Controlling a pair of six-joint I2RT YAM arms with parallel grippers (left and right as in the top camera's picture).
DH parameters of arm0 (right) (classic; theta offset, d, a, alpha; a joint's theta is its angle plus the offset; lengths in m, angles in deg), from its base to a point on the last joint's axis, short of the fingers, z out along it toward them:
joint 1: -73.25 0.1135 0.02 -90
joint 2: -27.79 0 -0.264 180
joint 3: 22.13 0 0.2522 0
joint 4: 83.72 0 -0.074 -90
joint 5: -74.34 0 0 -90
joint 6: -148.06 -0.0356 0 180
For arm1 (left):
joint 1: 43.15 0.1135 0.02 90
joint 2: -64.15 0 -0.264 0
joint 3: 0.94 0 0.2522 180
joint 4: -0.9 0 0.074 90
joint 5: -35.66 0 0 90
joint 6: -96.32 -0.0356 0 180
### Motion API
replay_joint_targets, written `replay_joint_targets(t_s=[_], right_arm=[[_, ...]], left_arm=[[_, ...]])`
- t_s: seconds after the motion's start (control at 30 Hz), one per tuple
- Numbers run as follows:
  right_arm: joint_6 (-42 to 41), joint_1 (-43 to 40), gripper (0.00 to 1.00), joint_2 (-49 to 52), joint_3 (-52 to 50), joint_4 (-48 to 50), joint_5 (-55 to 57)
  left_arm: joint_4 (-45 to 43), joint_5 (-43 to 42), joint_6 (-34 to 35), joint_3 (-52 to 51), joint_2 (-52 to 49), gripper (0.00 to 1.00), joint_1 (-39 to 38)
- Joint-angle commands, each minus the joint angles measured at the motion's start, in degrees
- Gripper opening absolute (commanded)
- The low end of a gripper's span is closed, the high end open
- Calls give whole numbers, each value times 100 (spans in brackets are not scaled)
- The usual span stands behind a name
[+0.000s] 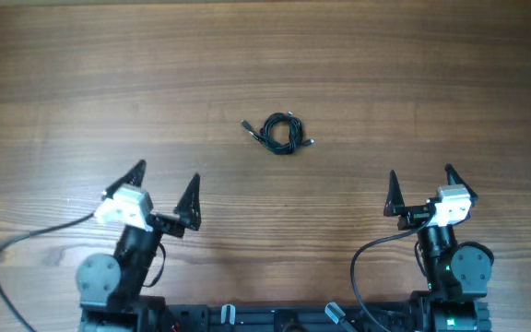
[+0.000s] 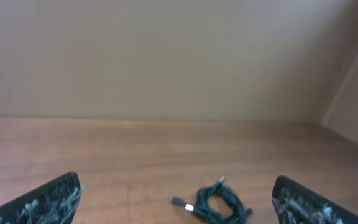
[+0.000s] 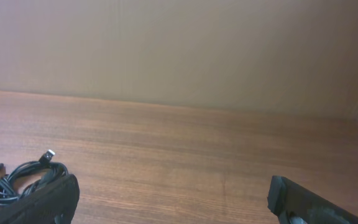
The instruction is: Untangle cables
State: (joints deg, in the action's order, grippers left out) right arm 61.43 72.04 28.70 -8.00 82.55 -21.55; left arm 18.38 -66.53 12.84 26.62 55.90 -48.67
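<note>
A small tangled bundle of black cables (image 1: 278, 133) lies on the wooden table, at the middle. Plug ends stick out of it to the left and right. It shows in the left wrist view (image 2: 217, 202) between the fingers, and in the right wrist view (image 3: 18, 179) at the lower left, partly behind the left finger. My left gripper (image 1: 164, 190) is open and empty, near the front left, well short of the bundle. My right gripper (image 1: 423, 188) is open and empty, near the front right, also apart from the bundle.
The wooden table (image 1: 265, 65) stretches all round the bundle. A plain wall stands beyond the table's far edge (image 2: 166, 119). Black arm cables (image 1: 26, 242) trail at the front edge by the arm bases.
</note>
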Motion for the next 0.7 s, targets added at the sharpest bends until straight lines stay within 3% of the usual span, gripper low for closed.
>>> replay_joint_targets(t_s=[0.0, 0.13, 0.23, 0.33, 0.57, 0.67], right_arm=[[101, 28, 100, -11, -7, 24, 81], [103, 28, 100, -11, -7, 22, 81], [103, 28, 100, -11, -7, 24, 81], [103, 28, 100, -11, -7, 22, 81], [103, 28, 100, -11, -7, 22, 81], [101, 28, 100, -11, -7, 24, 81]], left_arm=[[476, -472, 48, 1416, -1497, 100, -17], [1720, -675, 15, 3303, -3626, 100, -223], [2887, 39, -37, 5042, -5379, 100, -769], [3027, 245, -181, 6159, -6905, 100, -1412], [2267, 245, -420, 6201, -8985, 97, -1626], [2173, 243, -1561, 6201, -9628, 72, -1727]])
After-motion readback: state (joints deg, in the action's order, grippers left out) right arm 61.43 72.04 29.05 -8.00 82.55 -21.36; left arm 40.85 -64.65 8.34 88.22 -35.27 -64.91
